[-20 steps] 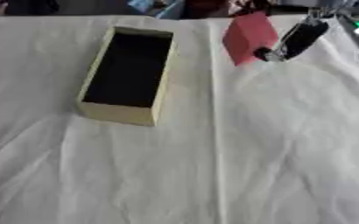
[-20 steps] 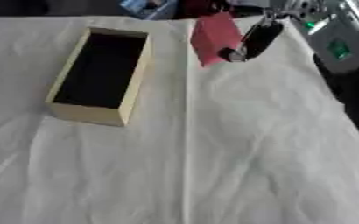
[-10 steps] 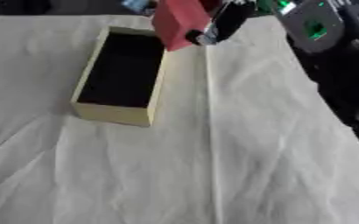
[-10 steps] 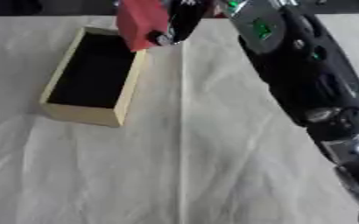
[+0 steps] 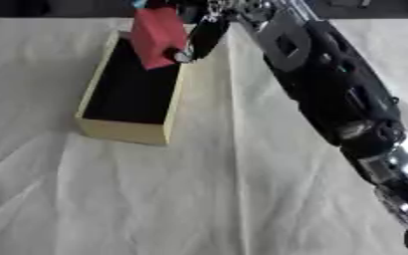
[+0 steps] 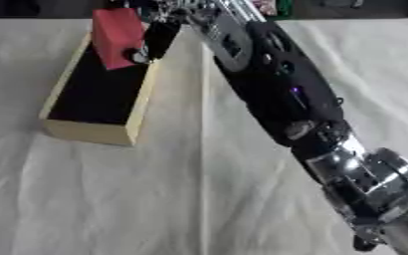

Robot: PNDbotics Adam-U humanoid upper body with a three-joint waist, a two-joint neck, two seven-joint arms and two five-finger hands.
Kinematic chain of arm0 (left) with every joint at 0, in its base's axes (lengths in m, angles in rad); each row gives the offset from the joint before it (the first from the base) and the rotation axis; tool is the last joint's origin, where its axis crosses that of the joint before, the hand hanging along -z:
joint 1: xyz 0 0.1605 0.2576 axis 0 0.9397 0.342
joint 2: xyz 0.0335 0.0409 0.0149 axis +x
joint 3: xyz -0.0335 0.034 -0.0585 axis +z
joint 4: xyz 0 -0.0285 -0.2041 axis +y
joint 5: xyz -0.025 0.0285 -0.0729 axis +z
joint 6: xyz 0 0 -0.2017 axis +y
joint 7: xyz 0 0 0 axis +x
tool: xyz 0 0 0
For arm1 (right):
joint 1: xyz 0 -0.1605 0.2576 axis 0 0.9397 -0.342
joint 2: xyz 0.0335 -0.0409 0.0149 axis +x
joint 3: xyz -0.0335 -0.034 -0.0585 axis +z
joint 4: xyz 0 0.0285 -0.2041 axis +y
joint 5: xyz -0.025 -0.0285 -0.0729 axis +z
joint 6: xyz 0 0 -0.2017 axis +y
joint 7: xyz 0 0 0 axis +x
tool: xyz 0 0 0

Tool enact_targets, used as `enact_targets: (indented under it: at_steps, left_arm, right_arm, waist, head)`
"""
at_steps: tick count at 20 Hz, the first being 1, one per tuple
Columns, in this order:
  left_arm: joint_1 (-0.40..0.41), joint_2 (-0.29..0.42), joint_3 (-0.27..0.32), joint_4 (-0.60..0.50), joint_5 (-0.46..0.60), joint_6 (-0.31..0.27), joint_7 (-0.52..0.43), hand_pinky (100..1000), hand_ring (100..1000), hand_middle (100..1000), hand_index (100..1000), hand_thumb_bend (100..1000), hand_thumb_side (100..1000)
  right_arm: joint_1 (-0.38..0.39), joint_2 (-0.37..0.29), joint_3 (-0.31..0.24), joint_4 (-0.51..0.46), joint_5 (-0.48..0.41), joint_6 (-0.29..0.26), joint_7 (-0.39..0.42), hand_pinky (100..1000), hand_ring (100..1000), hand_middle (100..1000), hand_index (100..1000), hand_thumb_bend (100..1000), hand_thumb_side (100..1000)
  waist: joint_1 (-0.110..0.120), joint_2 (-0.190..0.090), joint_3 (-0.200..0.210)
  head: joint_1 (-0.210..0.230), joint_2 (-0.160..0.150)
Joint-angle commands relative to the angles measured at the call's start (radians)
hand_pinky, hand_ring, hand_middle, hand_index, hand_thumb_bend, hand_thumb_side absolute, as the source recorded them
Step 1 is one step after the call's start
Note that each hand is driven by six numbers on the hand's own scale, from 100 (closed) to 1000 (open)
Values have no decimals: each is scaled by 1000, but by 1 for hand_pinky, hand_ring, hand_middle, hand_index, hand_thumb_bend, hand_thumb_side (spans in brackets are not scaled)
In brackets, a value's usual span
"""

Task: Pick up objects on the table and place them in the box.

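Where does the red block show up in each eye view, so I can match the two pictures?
Left eye view: the red block sits at top centre-left, held by the right hand over the far end of the box.
Right eye view: the red block sits further left, near the top-left, over the same end of the box.
Shared landmark: the box's pale near wall, below the block in both.

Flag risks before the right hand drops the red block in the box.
The red block hangs over the box's far end, not its middle, so it may catch the rim or tip outside. The right hand holds it by one edge, tilted; it could rotate on release.
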Motion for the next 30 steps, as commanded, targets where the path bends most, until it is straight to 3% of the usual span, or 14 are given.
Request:
enact_targets:
  at_steps: [1,5,7,10,14,17,18,22,27,30]
  left_arm:
    - [-14,6,1,-20,5,-1,-4,565,541,542,692,100,150]
    - [-20,5,0,-20,7,-1,-6,565,541,542,691,100,151]
    - [-22,4,-1,-20,7,-1,-7,565,540,541,691,100,153]
    - [-21,3,0,-20,8,-1,-7,565,541,541,691,100,155]
    - [-24,2,-1,-20,9,0,-8,565,541,541,691,100,157]
    - [-25,1,-1,-20,9,0,-10,565,540,540,691,100,157]
    - [-25,1,-1,-20,9,0,-10,565,540,540,691,100,157]
    - [-24,0,0,-20,9,1,-10,566,541,540,691,100,157]
    - [-22,-2,1,-20,9,2,-11,566,540,538,690,100,157]
    - [-19,-2,2,-20,8,2,-9,566,540,538,690,100,156]
  right_arm:
    - [-29,15,-17,49,44,1,-38,760,734,570,688,100,100]
    - [-28,34,-21,99,55,-8,-83,767,743,605,724,100,100]
    - [-28,39,-19,114,58,-19,-83,794,778,723,829,100,100]
    - [-30,40,-24,126,69,-28,-91,813,792,779,876,115,121]
    - [-35,42,-39,145,76,-22,-144,832,814,848,934,312,388]
    - [-40,42,-48,168,85,-22,-188,853,853,901,963,447,483]
    - [-41,42,-50,172,90,-20,-198,860,859,902,967,486,484]
    - [-42,38,-53,166,99,-22,-227,856,846,883,956,493,455]
    - [-41,26,-51,137,83,-25,-225,852,838,867,946,490,450]
    - [-36,5,-52,101,56,-24,-223,848,828,853,934,444,437]
  waist:
    - [-12,-2,3]
    - [-15,4,9]
    - [-17,7,11]
    - [-18,8,13]
    - [-22,11,18]
    - [-24,13,21]
    - [-24,13,22]
    - [-23,13,20]
    - [-20,11,16]
    - [-16,7,11]
  head:
    - [-7,-14]
    - [-10,-16]
    - [-10,-18]
    - [-9,-17]
    - [-9,-19]
    - [-11,-21]
    - [-11,-21]
    - [-10,-19]
    - [-9,-19]
    - [-5,-16]
